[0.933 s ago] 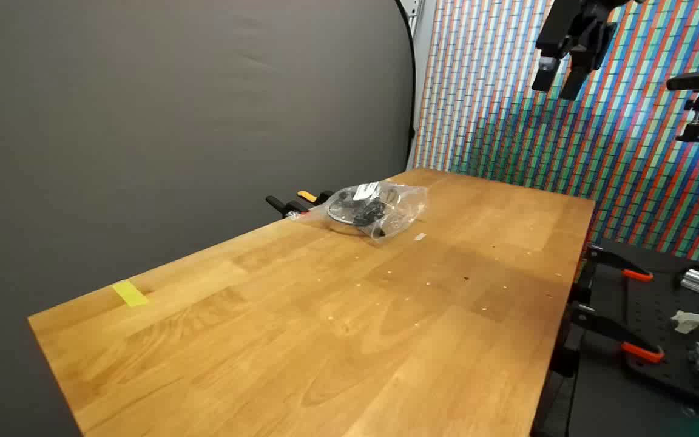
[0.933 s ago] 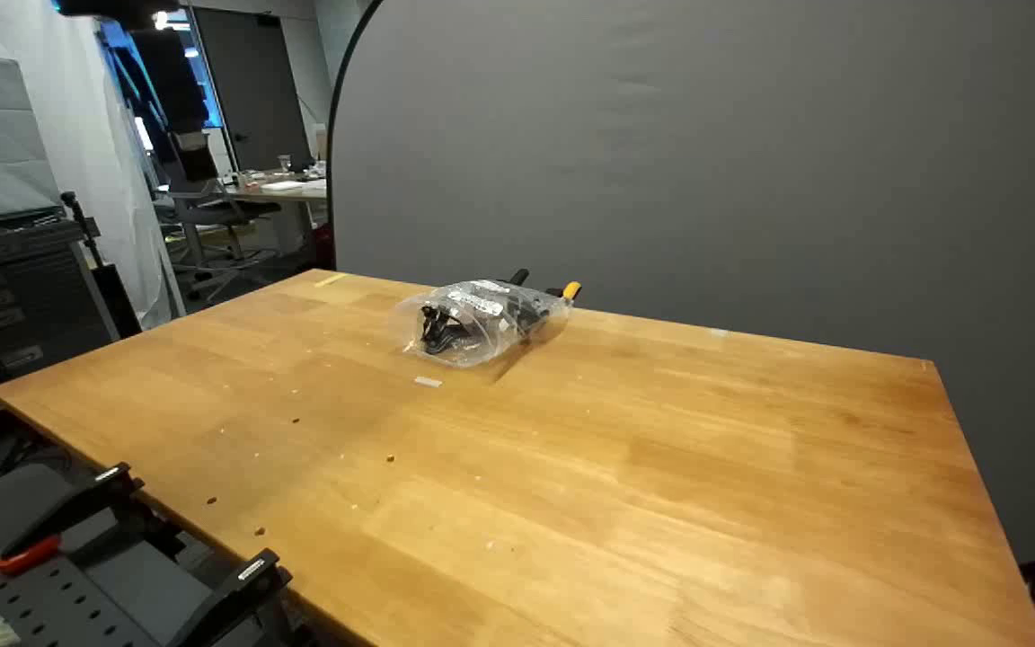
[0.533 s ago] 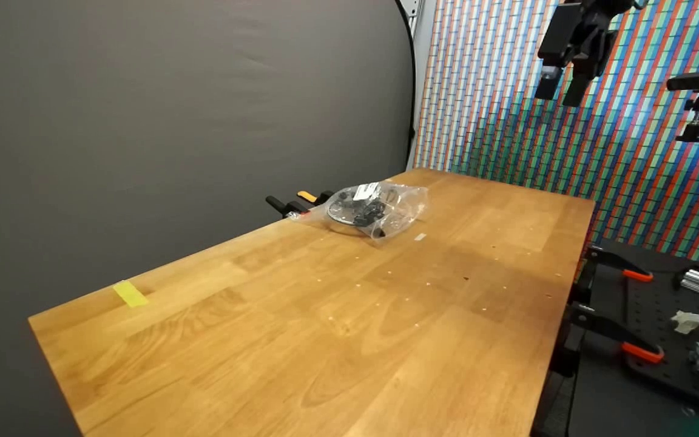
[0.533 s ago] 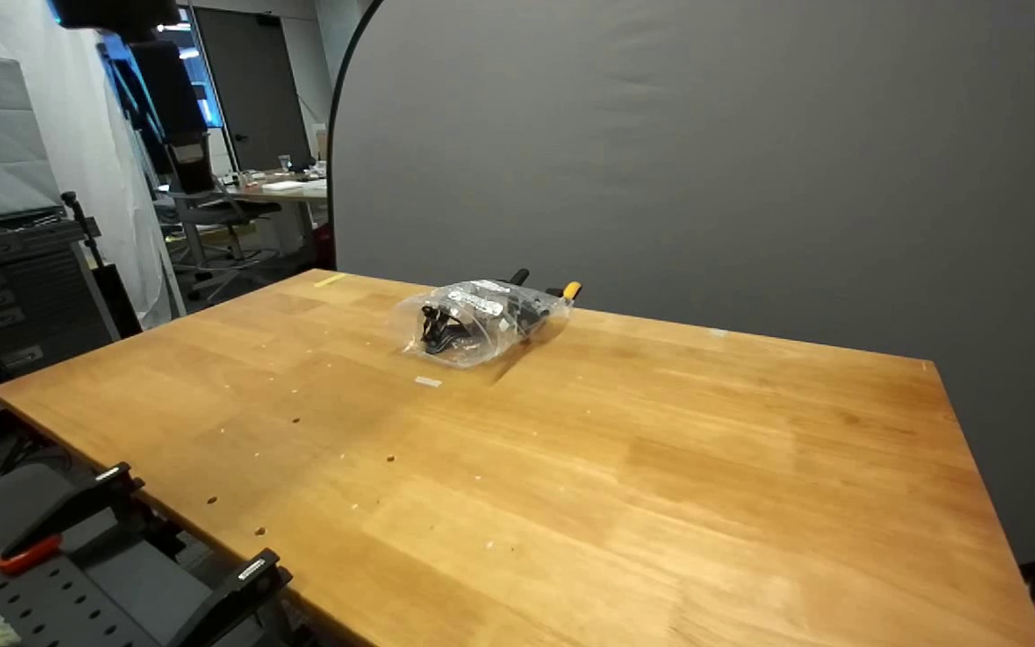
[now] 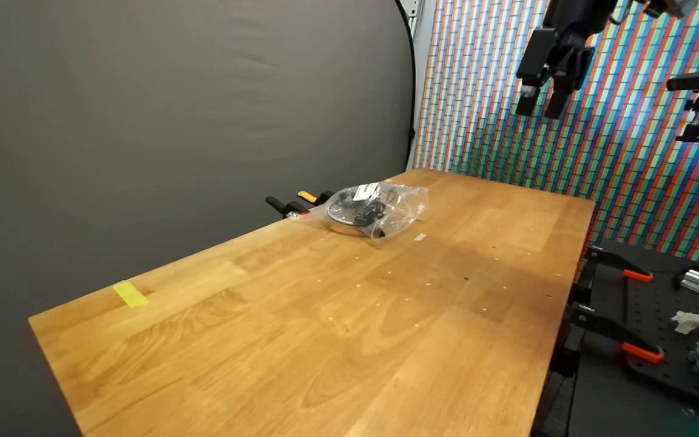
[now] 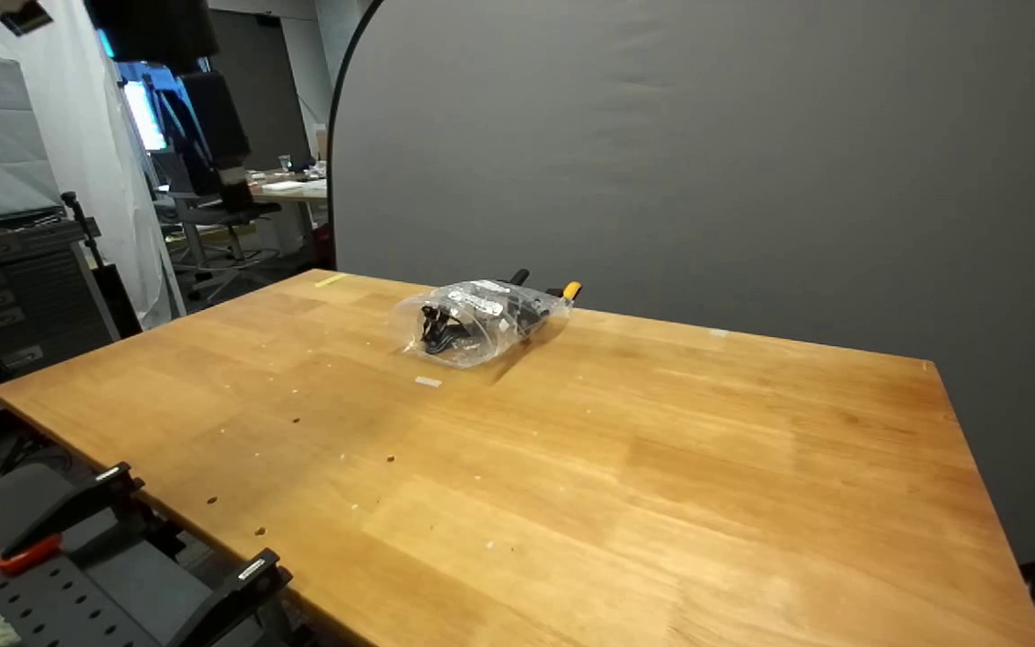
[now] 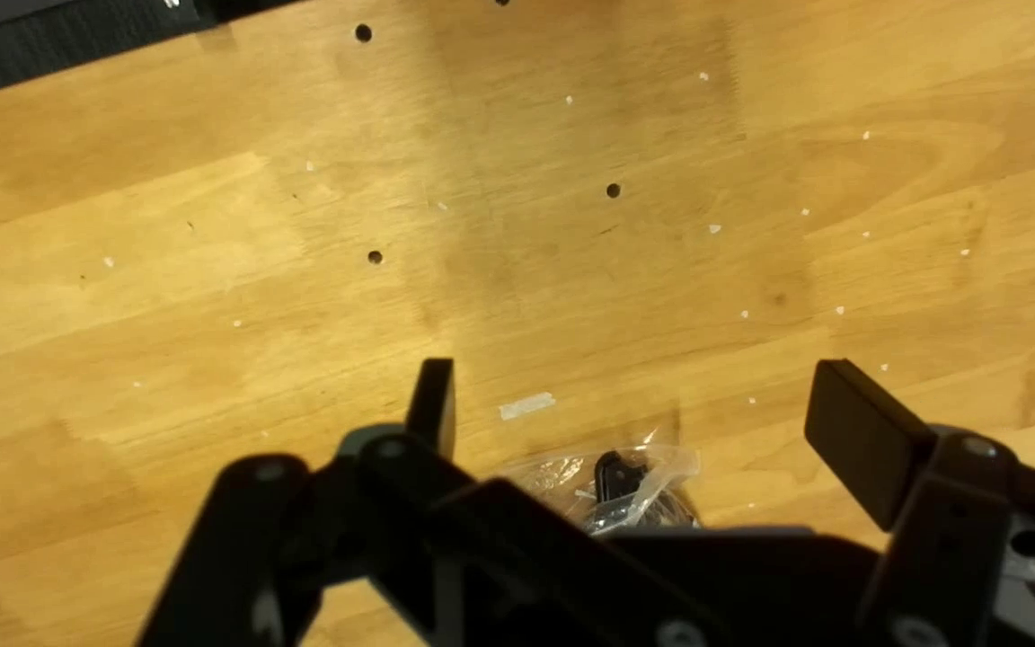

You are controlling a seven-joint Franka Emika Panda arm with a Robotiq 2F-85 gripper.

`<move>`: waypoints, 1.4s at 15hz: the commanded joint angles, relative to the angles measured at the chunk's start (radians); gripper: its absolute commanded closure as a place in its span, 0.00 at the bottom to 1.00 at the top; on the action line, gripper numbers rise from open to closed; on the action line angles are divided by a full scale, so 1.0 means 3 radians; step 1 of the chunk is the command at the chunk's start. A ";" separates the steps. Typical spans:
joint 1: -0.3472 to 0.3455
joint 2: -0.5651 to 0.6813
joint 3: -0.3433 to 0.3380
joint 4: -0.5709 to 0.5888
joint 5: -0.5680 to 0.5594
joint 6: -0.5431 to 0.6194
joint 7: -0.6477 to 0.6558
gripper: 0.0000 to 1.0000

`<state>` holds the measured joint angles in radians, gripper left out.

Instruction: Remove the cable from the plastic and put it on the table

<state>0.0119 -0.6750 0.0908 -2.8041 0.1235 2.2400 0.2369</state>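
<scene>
A lab or workshop: in an exterior view, perforated plate [image 6: 77, 611] and clamps [image 6: 234, 591] lower left, office chair [image 6: 209, 216] upper left.

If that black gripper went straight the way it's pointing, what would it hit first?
Most likely the wooden table: the gripper hangs over it, pointing down. The plastic bag seems to lie off that line, though depth is hard to judge.

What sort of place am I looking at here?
Probably a robotics lab or workshop. The signs are a robot's gripper hanging in the air, black-and-orange clamps, and a large grey backdrop.
</scene>
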 commanded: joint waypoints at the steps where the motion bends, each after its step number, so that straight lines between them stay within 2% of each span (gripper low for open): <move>1: -0.0116 0.0578 0.0147 0.0004 -0.0221 0.0608 0.0088 0.00; 6: -0.0182 0.1401 0.0275 0.0004 -0.0615 0.1203 0.0258 0.00; 11: -0.0207 0.2094 0.0221 0.0162 -0.1185 0.1704 0.0569 0.00; 15: -0.0288 0.2522 0.0124 0.0343 -0.2132 0.2273 0.1183 0.00; 19: -0.0207 0.2845 -0.0201 0.0666 -0.3124 0.2609 0.1941 0.00; 21: -0.0156 0.3031 -0.0375 0.0868 -0.3452 0.2775 0.2281 0.00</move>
<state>-0.0622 0.1440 0.0485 -2.6404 -0.7823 2.9958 0.7880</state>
